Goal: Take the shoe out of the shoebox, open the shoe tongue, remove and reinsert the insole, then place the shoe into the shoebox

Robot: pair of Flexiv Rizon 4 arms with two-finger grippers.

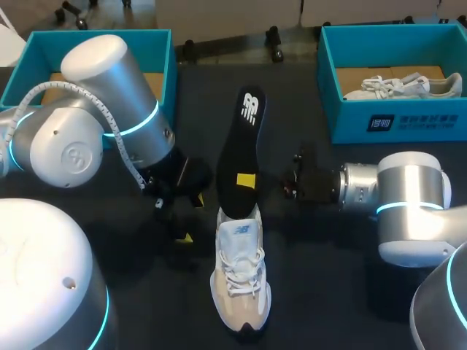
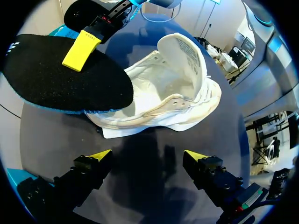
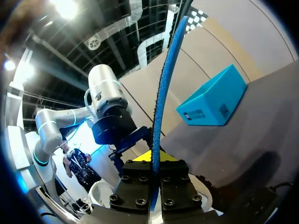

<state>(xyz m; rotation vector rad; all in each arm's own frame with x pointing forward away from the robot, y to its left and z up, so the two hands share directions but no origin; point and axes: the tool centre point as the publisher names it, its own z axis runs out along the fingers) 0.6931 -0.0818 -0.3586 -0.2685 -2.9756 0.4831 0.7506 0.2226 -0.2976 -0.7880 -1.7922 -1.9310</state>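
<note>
Two boxes at the far edge of the dark table: the left teal cardboard shoebox, and the right teal cardboard shoebox with a second white shoe inside. Mid-table, outside both, lies the white lace-up sneaker, tongue raised. Clamped flat in the right gripper: the black foam insole, one end at the sneaker's opening. Near the sneaker, the left gripper is spread wide, holding nothing.

The dark, matte table top carries three things. A white and beige lace-up sneaker stands upright on its sole near the middle, toe toward the robot's side. An open teal cardboard shoebox sits at the far right corner. A second teal cardboard box sits at the far left, seemingly open too, though an arm covers much of it.
</note>
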